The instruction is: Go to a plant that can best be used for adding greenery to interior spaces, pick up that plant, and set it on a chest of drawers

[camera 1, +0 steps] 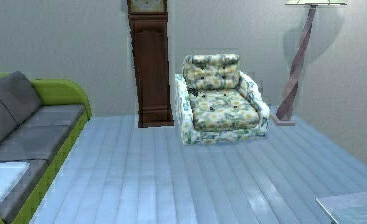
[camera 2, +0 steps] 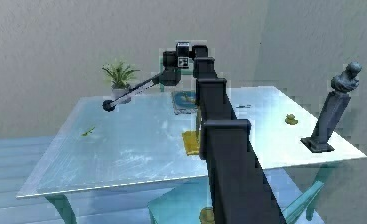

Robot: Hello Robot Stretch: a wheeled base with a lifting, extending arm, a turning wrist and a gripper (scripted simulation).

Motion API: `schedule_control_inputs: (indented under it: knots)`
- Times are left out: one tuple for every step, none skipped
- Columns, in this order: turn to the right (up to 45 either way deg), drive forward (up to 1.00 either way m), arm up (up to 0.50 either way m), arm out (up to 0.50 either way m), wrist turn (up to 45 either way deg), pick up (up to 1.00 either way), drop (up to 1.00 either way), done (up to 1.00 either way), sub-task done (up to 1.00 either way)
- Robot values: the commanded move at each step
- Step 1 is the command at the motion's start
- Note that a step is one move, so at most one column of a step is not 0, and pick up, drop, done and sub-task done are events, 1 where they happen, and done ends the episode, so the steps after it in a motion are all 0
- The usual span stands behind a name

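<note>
Plant (camera 2: pixel 121 75) — one, small and leafy — is standing at the far edge of the glass table (camera 2: pixel 111 150) in the arm side view, just past the gripper (camera 2: pixel 115 103) (whether it is holding anything cannot be told). One statue (camera 2: pixel 336 105) is standing at the table's right. The forward view is showing one sofa (camera 1: pixel 41 125), cut off at left, then one floral armchair (camera 1: pixel 219 98) and one clock (camera 1: pixel 149 70), its top cropped.

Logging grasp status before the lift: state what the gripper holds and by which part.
Cannot be told: the gripper ends close by the potted plant, which stands on the glass table.
</note>
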Motion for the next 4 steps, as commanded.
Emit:
schedule_control_inputs:
  knots:
    - [0.0, 0.0, 0.0, 0.0, -45.0, 0.0, 0.0, 0.0, 0.0]
    - [0.0, 0.0, 0.0, 0.0, -9.0, 0.0, 0.0, 0.0, 0.0]
    - [0.0, 0.0, 0.0, -0.46, 0.0, 0.0, 0.0, 0.0, 0.0]
    - [-45.0, 0.0, 0.0, 0.0, 0.0, 0.0, 0.0, 0.0, 0.0]
